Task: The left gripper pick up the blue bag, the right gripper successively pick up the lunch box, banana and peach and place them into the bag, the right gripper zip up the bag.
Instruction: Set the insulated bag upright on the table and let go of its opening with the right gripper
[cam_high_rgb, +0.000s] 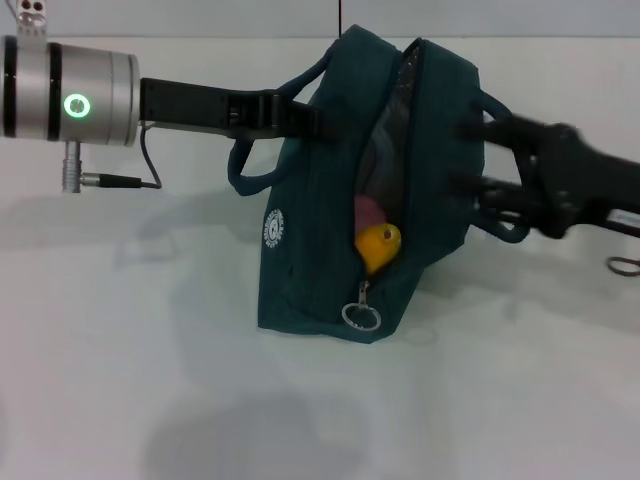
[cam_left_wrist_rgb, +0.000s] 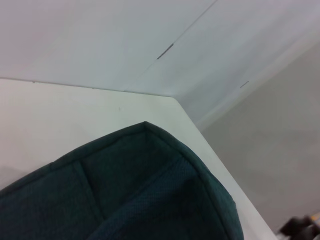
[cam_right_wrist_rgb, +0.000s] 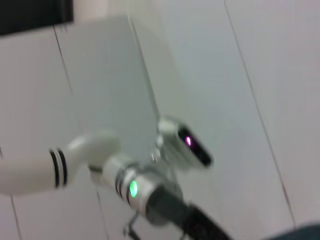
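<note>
Blue bag (cam_high_rgb: 320, 215), standing on the white table (cam_high_rgb: 150, 380) near its far edge, its base resting on the surface and its body tilted. The zipper runs down the facing side and is undone for most of its length; the ring pull (cam_high_rgb: 361, 316) hangs at the low end of the opening. Inside the gap, a yellow banana (cam_high_rgb: 377, 245) shows just above the pull, with a pink peach (cam_high_rgb: 368, 212) touching it from above; the rest of the interior is dark and cannot be read. Left gripper (cam_high_rgb: 300, 115), reaching in from the left, its fingers clamped on the cloth of the bag's left side. Right gripper (cam_high_rgb: 480, 170), reaching in from the right, lies against the bag's far side near a second handle loop (cam_high_rgb: 505, 225); whether its fingers are open or closed cannot be told. Broad bare table lies in front of the bag and to both sides.
</note>
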